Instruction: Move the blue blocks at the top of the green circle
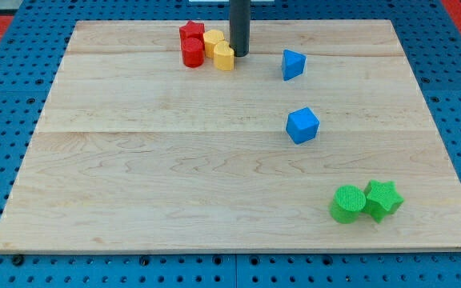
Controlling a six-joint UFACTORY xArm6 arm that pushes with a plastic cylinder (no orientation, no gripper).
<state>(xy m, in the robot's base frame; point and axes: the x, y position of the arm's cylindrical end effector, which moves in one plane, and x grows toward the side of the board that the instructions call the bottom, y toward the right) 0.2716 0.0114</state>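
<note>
A green circle block (347, 202) sits near the view's bottom right, touching a green star block (383, 199) on its right. A blue cube (302, 125) lies right of centre, well above the green circle. A blue triangular block (293, 64) lies further up, near the view's top. My tip (239, 54) is at the view's top centre, touching or almost touching a yellow heart block (225, 57) on its left. It is well left of both blue blocks.
A cluster at the top left of my tip: a red star block (191, 34), a red cylinder (192, 53) and a yellow block (213, 40). The wooden board (174, 176) lies on a blue pegboard.
</note>
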